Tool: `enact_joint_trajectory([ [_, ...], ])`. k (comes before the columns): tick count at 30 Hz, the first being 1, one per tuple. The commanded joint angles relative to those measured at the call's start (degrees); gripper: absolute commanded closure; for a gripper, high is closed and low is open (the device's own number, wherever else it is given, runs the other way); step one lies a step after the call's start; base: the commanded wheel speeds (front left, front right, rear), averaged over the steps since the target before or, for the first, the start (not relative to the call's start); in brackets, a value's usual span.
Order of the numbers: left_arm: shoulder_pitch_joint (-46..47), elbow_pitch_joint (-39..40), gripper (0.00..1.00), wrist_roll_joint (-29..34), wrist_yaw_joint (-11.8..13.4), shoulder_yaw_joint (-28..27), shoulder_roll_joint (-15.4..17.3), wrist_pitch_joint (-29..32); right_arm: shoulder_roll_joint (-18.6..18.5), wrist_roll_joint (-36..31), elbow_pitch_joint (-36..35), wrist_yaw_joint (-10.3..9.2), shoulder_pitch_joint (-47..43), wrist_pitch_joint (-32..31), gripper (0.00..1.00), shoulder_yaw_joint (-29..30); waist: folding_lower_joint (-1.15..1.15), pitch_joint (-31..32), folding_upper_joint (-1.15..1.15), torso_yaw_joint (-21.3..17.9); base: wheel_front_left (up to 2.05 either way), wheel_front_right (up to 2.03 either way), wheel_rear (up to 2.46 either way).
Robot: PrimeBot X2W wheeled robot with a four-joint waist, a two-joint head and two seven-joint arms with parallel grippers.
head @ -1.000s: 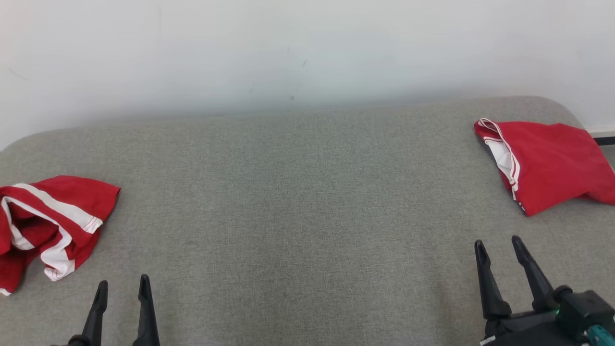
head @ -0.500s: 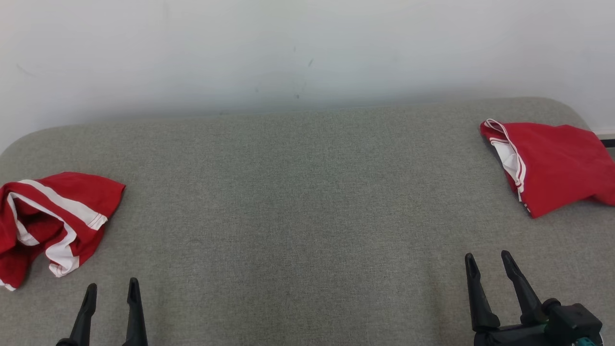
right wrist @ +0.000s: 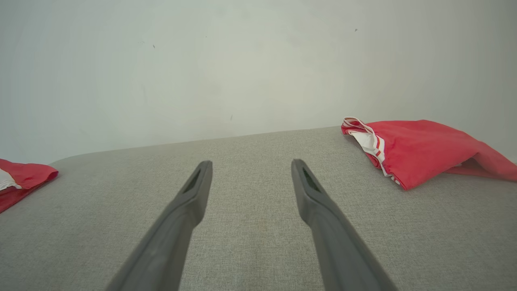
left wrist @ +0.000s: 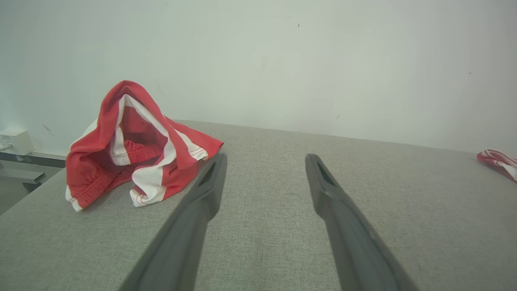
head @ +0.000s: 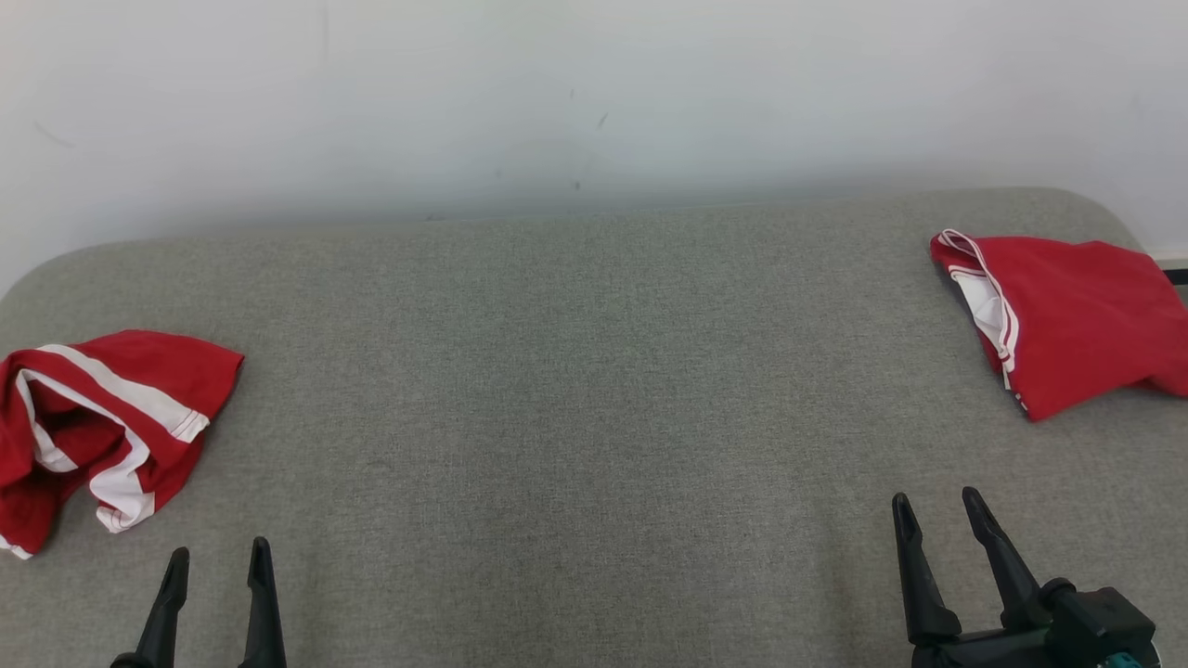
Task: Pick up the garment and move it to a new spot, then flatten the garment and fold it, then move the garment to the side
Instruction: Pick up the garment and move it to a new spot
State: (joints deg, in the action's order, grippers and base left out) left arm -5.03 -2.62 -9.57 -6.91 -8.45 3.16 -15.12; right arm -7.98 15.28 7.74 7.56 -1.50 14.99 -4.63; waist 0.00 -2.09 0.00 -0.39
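Box [left wrist: 14, 141] beyond garment [left wrist: 133, 157], left wrist view

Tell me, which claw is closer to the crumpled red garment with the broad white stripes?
The left. In the head view the left gripper sits just below-right of the striped garment, not touching; the right gripper is far across the grey surface.

2 red garments [head: 121, 408] [head: 1086, 315], 2 grippers [head: 218, 549] [head: 934, 497], 1 grey surface [head: 575, 390]
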Motion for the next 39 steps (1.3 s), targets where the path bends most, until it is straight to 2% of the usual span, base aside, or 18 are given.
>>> enact_joint_trajectory([
  [1, 0.45, -0.01, 0.0, 0.41, 0.02, -0.23, 0.0, -0.01, -0.26, -0.12, 0.04, -0.17, -0.45, 0.25, 0.0, -0.08, 0.0, -0.04, 0.0, 0.04, 0.0, 0.0, 0.0],
  [9, 1.46, -0.94, 0.0, 0.33, 0.17, -0.16, -0.14, -0.01, -0.71, -0.06, 0.23, -0.17, -0.56, 0.25, 0.0, -0.11, 0.0, -0.47, 0.0, 2.87, 0.0, 0.0, 0.0],
  [28, 2.4, -2.5, 0.0, -0.94, 1.8, -0.14, -0.26, -0.01, -1.94, 0.14, 0.41, -0.17, -0.2, 0.24, 0.0, -0.25, 0.0, -1.81, 0.0, 21.36, 0.0, 0.0, 0.0],
  [39, 1.49, -2.93, 0.0, -1.86, 2.13, -0.95, -0.26, -0.01, -1.88, -0.61, 0.57, -0.17, -0.47, 0.24, 0.0, -0.92, 0.0, -1.14, 0.0, 27.57, 0.0, 0.0, 0.0],
])
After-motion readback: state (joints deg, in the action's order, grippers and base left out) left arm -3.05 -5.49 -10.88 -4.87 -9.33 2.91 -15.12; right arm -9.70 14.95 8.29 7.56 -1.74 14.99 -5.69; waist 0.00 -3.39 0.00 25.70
